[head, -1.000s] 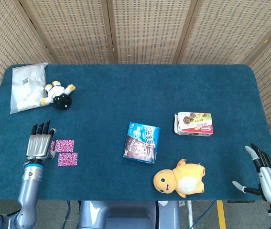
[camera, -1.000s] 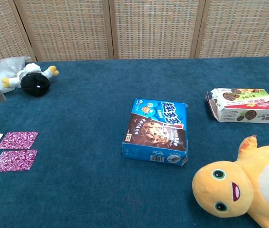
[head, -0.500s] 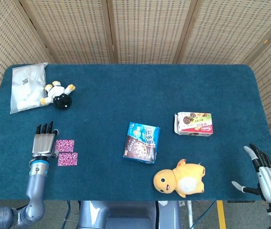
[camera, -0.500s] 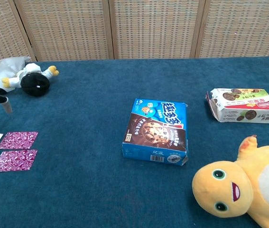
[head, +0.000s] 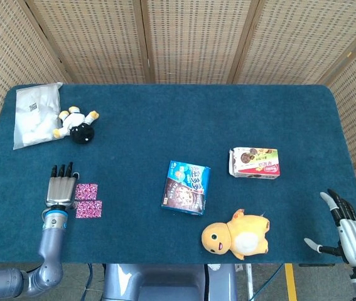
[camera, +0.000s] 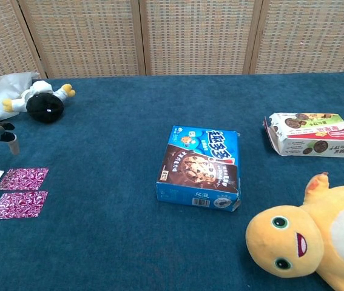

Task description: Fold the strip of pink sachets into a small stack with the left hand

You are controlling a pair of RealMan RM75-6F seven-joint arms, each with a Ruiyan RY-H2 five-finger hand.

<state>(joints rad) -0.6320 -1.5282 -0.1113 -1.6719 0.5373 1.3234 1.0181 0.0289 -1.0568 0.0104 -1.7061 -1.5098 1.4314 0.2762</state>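
On the blue cloth table (head: 165, 119), the left hand (head: 61, 189), fingers (head: 62, 170) bent down and apart, holding nothing, hovers at the pink sachets' (head: 87, 200) left edge, seemingly before the first fold, which needs fingertips under that edge.

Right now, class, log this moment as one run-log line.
left hand: fingers bent down, beside the strip of pink patterned sachets | sachets: flat on blue cloth table, unfolded | right hand: open, at table edge
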